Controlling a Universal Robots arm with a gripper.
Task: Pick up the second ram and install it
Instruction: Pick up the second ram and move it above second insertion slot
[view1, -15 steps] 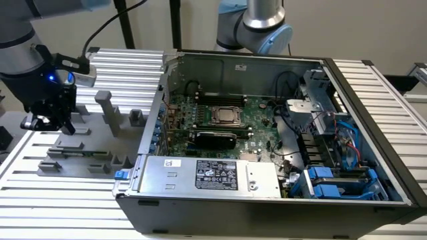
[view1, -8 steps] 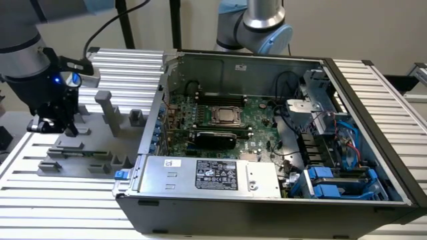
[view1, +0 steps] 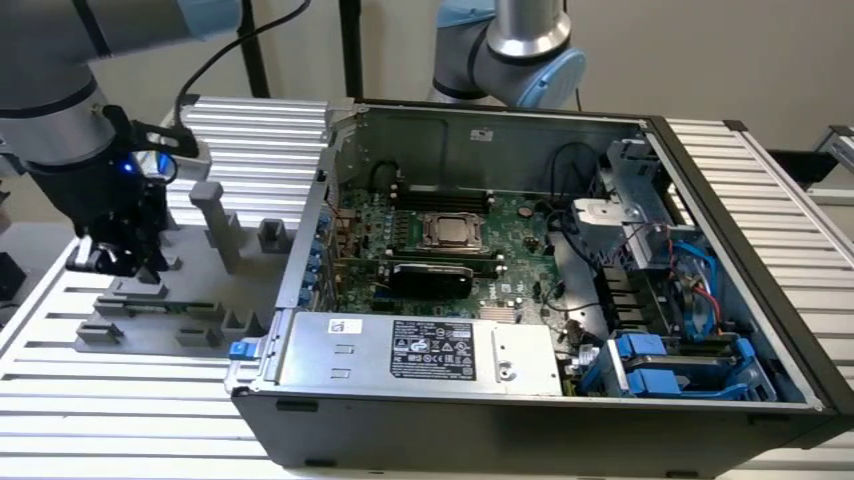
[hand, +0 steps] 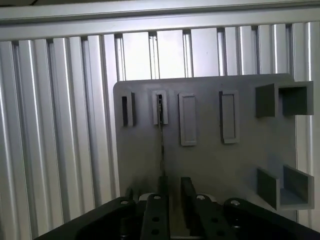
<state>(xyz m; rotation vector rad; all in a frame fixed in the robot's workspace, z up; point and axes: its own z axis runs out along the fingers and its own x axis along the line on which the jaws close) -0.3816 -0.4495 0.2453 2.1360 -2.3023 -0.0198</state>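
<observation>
Second ram (hand: 161, 140), the thin green circuit-board stick, sits on edge in a slot of the grey plastic tray (view1: 134, 338) at 9 o'clock of the open black computer case (view1: 534, 430), probably so the black gripper (hand: 175, 195) hovering above, jaws apart and empty, can straddle it.

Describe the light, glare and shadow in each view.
Exterior view: the ribbed table gleams pale, the computer case is dimmer inside, and a blue light glows above the gripper. Wrist view: glare streaks the table slats behind the grey tray; the fingers sit dark in front, and the second ram reads as a thin dark line.
</observation>
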